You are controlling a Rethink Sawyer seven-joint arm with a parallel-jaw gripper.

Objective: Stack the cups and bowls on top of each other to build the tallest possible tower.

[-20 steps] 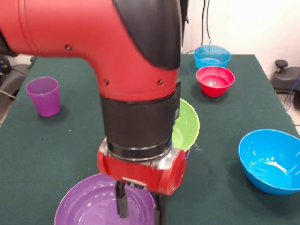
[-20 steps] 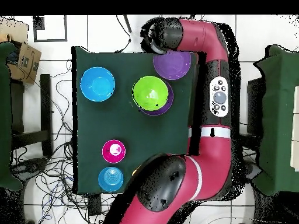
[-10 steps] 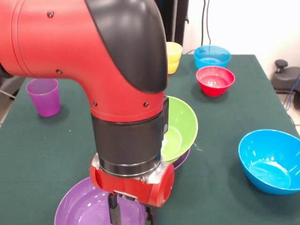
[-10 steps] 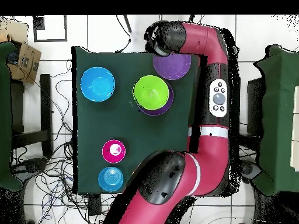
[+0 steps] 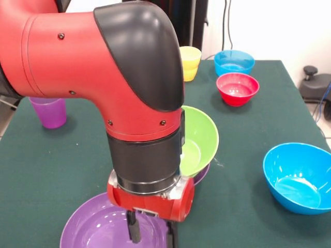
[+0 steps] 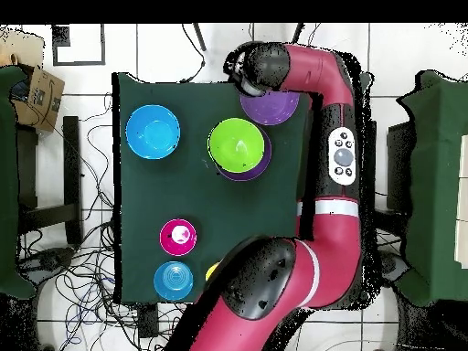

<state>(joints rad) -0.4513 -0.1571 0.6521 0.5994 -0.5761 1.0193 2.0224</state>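
While the red and black arm (image 5: 119,103) fills most of the front view, its gripper (image 5: 151,235) hangs over a large purple bowl (image 5: 98,230) at the table's 6 o'clock edge, one dark finger (image 5: 134,229) dipping inside the bowl and the other near its right rim; the fingers stand apart and nothing is clamped between them, though the picture's lower edge cuts off the right one's tip. Just at 1 o'clock from that bowl, the lime green bowl (image 5: 199,139) sits tilted in a second purple bowl (image 5: 200,175), of which only a sliver of rim shows beneath it. Well apart at 3 o'clock on the green table (image 5: 243,124) rests the large blue bowl (image 5: 297,178), upright. Towards 1 o'clock, at the far side, the small red bowl (image 5: 237,88) stands just in front of the small light blue bowl (image 5: 234,62), and the yellow-orange cup (image 5: 190,63) shows beside the arm at 12 o'clock. At 10 o'clock the translucent purple cup (image 5: 49,111) stands partly hidden behind the arm

From overhead, the arm's wrist (image 6: 254,69) covers the upper left part of the large purple bowl (image 6: 274,105), the lime green bowl (image 6: 238,146) lies nested near the table's middle, and the blue bowl (image 6: 153,132) sits alone at its 9 o'clock
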